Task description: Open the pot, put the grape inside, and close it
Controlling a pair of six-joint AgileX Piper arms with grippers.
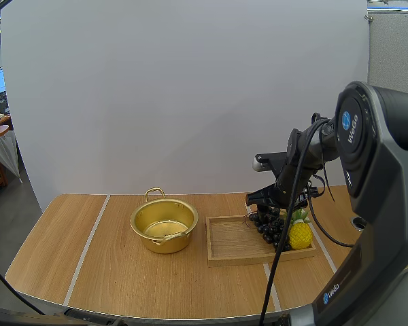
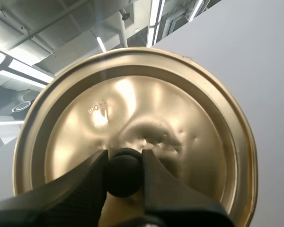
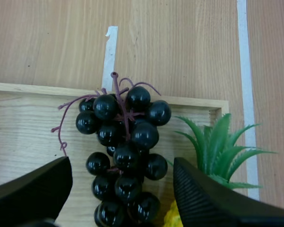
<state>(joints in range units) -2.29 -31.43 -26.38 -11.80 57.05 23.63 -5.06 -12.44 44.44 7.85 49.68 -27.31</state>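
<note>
On the bench [image 1: 109, 272], grapes [image 3: 125, 142] lie at the right end of the wooden tray [image 1: 228, 244] next to a toy pineapple [image 1: 300, 234]. The right hand [image 3: 123, 189] hangs just above the tray, fingers spread wide either side of the bunch. Just left of the tray the gold pot [image 1: 164, 224] stands open w/o its lid [image 2: 132, 104], whose black knob [image 2: 124, 177] the left hand [image 2: 125, 165] has pinched tight.

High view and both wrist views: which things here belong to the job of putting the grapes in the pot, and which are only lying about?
For the job: pot, open on the table; lid, pinched by its knob in the left gripper; grapes, with the open right gripper around them.
Lying about: toy pineapple, in the wooden tray beside the grapes.
</note>
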